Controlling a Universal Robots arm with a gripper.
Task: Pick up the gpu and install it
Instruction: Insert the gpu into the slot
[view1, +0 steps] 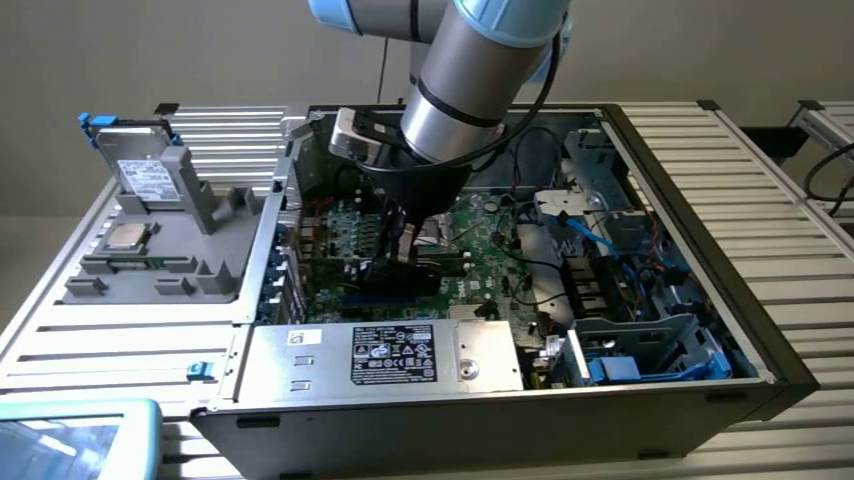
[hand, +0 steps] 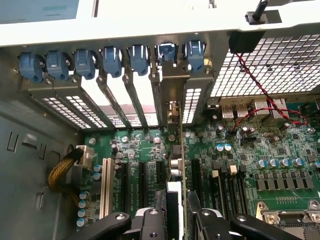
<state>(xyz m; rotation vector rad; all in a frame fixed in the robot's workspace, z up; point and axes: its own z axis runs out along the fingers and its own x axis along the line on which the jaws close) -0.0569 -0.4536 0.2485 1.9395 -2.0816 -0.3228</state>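
Note:
In the wrist view the gpu (hand: 176, 160) appears edge-on, a thin green card standing upright over the black expansion slots of the motherboard (hand: 240, 165). Its silver end bracket (hand: 172, 92) reaches up to the rear slot openings, under the blue clips (hand: 167, 51). My gripper (hand: 176, 220) is shut on the card, one finger (hand: 152, 222) on each side of it. In the exterior view the gripper (view1: 407, 250) is deep inside the open computer case (view1: 694, 150), with the dark gpu (view1: 400, 278) below it at the board. Whether the card sits fully in its slot I cannot tell.
A white slot (hand: 105, 187) and yellow-sleeved cables (hand: 62, 172) lie beside the card. The silver power supply (view1: 387, 355) borders the board at the front. A grey fixture (view1: 160, 230) in the exterior view's left holds a drive (view1: 147, 178) and a chip. Blue-tabbed drive cage (view1: 654, 355) on the right.

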